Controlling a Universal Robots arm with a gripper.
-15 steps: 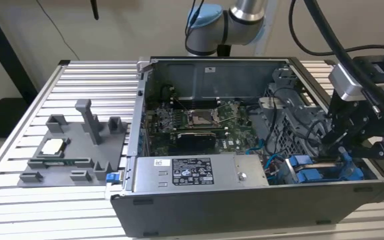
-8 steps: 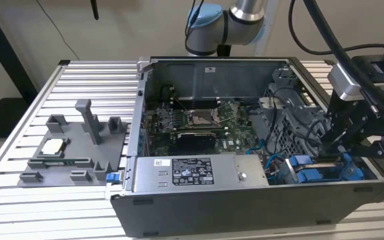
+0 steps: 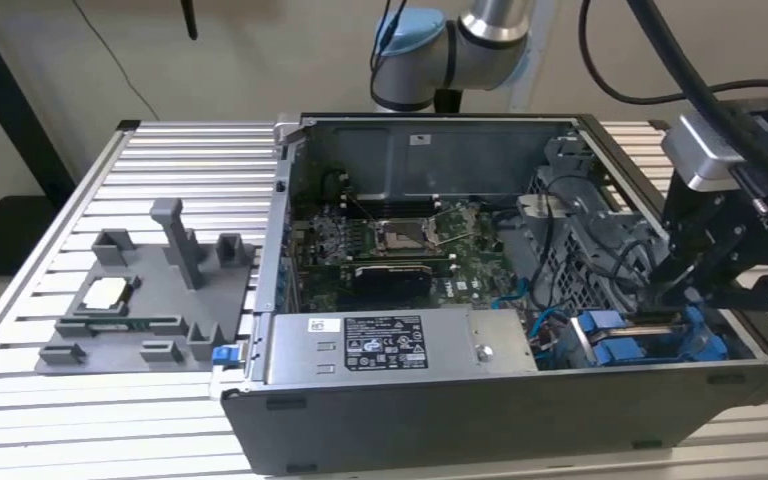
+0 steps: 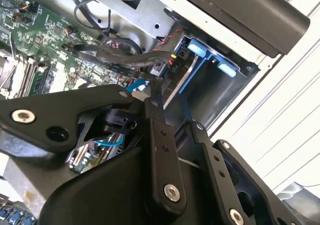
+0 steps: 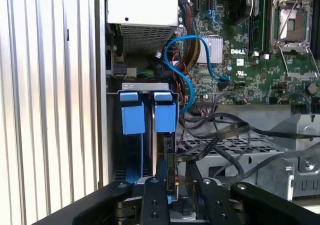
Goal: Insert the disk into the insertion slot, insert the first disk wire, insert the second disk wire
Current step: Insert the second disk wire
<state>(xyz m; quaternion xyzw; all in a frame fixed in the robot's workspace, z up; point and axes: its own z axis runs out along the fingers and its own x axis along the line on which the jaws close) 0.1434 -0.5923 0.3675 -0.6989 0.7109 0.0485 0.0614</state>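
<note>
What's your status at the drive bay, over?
Gripper down at the blue drive bay. Disk seated in its slot. Black cables crowd the gripper.

The disk (image 3: 644,340) sits mostly hidden in its bay, only blue carrier edges showing. The gripper (image 5: 175,185) fingertips show in front of the cables (whether they pinch a connector cannot be told). The arm (image 3: 471,40) runs off the frame's top.

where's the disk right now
The disk, in its blue carrier, sits inside the open computer case at the exterior view's lower right, right of the power supply, under the gripper.
</note>
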